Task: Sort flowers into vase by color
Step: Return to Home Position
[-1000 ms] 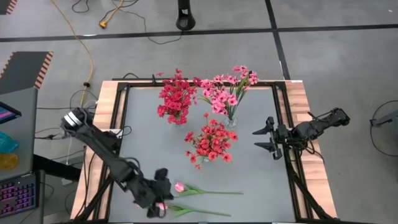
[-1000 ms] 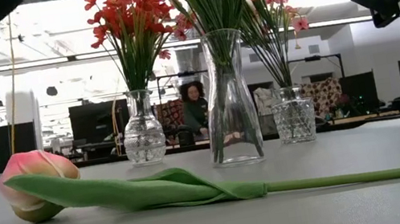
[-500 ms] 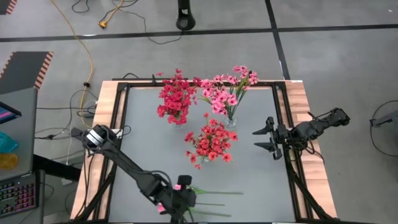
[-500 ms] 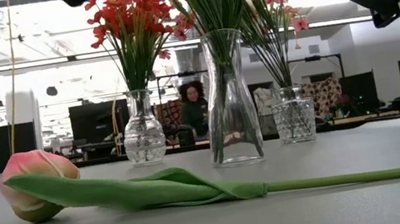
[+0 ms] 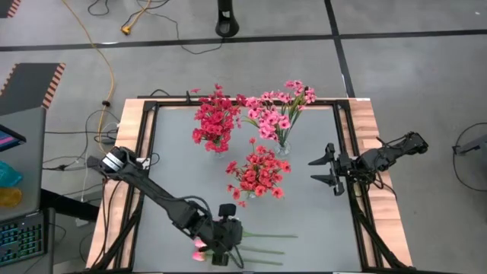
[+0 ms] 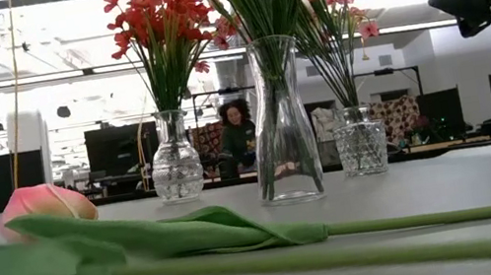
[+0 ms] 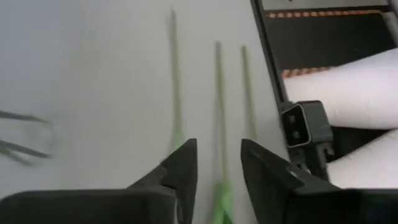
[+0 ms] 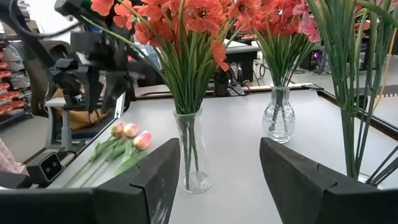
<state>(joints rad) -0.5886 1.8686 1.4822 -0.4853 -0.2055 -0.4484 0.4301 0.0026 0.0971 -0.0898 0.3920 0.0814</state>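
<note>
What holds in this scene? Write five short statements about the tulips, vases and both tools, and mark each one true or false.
1. Three tulips lie on the table, outside any vase. True.
2. The left tool is clamped on a vase. False: it is open above the tulip stems.
3. The right tool is open at the table's right side, clear of the flowers. True.
4. The vase of red flowers lies tipped over. False: it stands upright.
5. The pink spray is the bunch nearest the tulips. False: the red flowers are nearest, and the pink spray stands at the far side.
</note>
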